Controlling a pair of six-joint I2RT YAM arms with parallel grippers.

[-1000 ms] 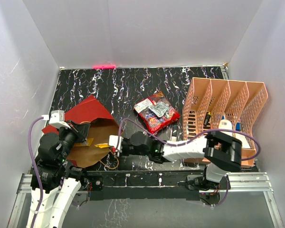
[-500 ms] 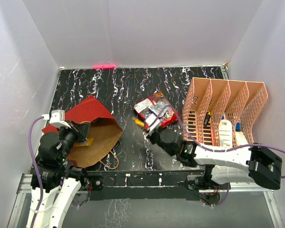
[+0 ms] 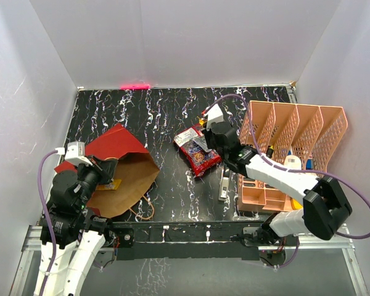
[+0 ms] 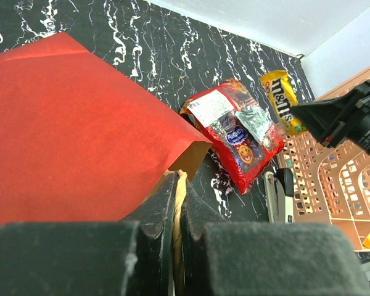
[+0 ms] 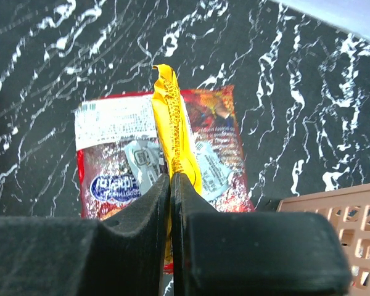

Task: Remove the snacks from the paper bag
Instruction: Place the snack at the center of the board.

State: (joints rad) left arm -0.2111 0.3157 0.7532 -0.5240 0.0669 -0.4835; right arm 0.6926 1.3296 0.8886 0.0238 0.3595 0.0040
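Observation:
The red paper bag (image 3: 114, 151) lies on its side at the left, its brown mouth facing right; it also fills the left part of the left wrist view (image 4: 68, 123). My left gripper (image 3: 105, 171) is shut on the bag's tan cord handle (image 4: 179, 197). A yellow packet (image 3: 114, 184) shows inside the bag. My right gripper (image 3: 207, 125) is shut on a yellow M&M's packet (image 5: 172, 117), held above a red snack packet (image 3: 197, 154) that has a silver packet (image 3: 203, 143) lying on it. The left wrist view shows the M&M's packet (image 4: 282, 98) and red packet (image 4: 234, 145).
A salmon-orange lattice file rack (image 3: 293, 139) stands at the right, just beside my right arm, with a white bottle (image 3: 291, 161) in it. A slim grey-and-white gadget (image 3: 224, 184) lies on the black marbled table (image 3: 160, 117) by the rack's front. White walls close in three sides.
My right arm swung from the bag's mouth to the right and farther back, carrying the yellow packet above the red packet. The gadget is uncovered. The left gripper kept its hold.

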